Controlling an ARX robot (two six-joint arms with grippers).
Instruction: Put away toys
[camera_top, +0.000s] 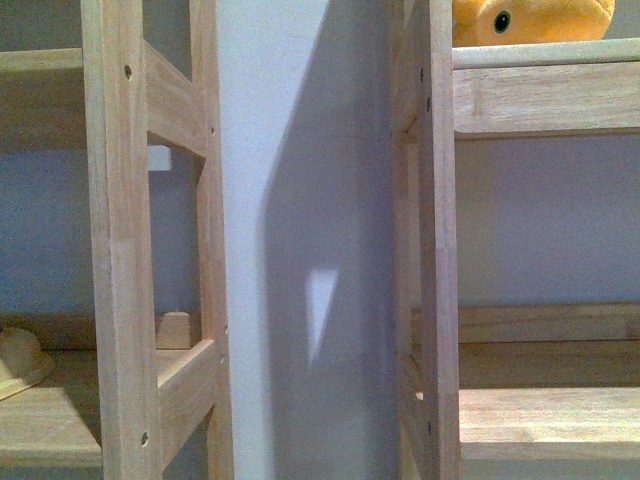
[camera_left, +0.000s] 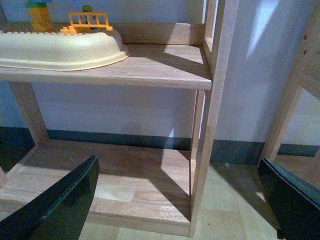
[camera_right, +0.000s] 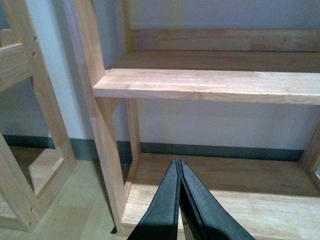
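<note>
Left fingers (camera_left: 55, 205) spread wide before the left shelf unit's (camera_left: 150, 65) bottom board; right fingers (camera_right: 179, 205) pressed together, empty. The orange plush toy (camera_top: 530, 20) sits on the right shelf unit's (camera_top: 545, 55) top board.

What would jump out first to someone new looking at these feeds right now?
The orange-yellow plush toy on the upper shelf of the right-hand wooden rack, at the front view's top edge. Next, the cream tray with orange blocks behind it, on the left rack's shelf. The left gripper is spread wide and empty; the right gripper is closed on nothing.
</note>
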